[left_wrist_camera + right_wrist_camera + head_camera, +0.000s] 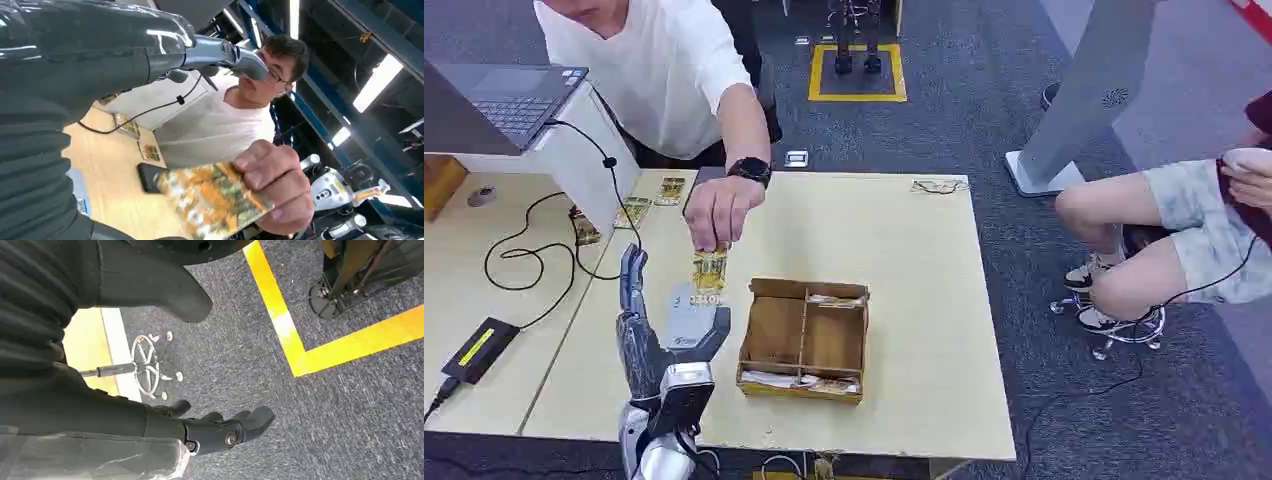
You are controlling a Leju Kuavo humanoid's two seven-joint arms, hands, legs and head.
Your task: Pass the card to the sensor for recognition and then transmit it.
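Step in hand: the handover — a person's hand (721, 210) holds the card (709, 268) upright by its top edge, just above the grey sensor (694, 322) on the table (924, 330). It looks like the card is being offered to the robot, not yet taken.
Left hand: the left hand (649, 330) is raised beside the card with its fingers apart and nothing in it; in the left wrist view the card (212, 200) sits in the person's fingers (272, 182), clear of the robot's thumb.
Right hand: the right hand (220, 430) hangs over the carpet, fingers open, holding nothing.
Next move: likely close the left hand on the card's free lower part, then bring it flat over the sensor — the person's fingers cover the top, so the grip must go below them.
Room: the wooden box (804, 340) stands just right of the sensor; a black cable (534, 250) and a small black box (479, 348) lie to the left, well apart. The table's near edge is close under the arm.
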